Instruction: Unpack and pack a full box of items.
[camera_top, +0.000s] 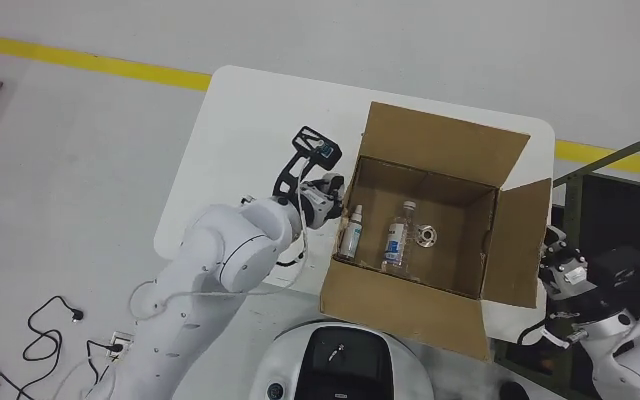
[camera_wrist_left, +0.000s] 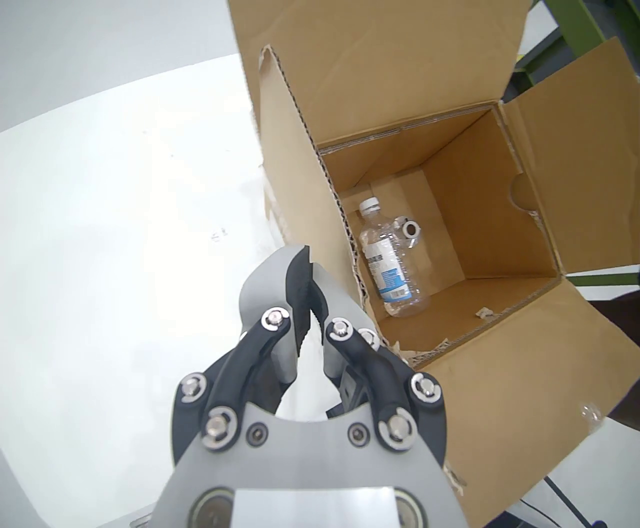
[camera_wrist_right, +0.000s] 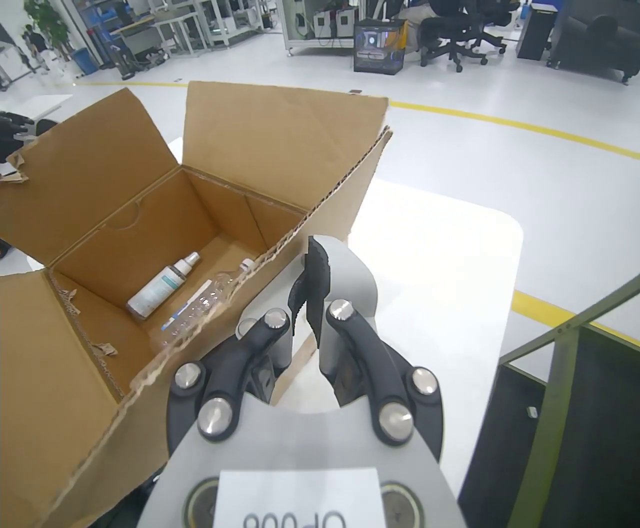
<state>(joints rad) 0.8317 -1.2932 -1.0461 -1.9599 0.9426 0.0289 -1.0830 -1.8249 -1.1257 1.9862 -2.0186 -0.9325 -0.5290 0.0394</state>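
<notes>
On the white tabletop (camera_top: 250, 130): a brown cardboard box (camera_top: 400, 292), its flaps standing open.
Inside the box, on its floor: a white spray bottle with a blue label (camera_top: 351, 232) and a clear plastic bottle (camera_top: 398, 243) lie side by side; a small round metal part (camera_top: 428, 236) sits just past the clear bottle.
Left gripper (camera_wrist_left: 309, 267): just outside the box wall nearest the spray bottle; fingers pressed together, holding nothing.
Right gripper (camera_wrist_right: 312, 262): outside the opposite wall; fingers closed, empty.
</notes>
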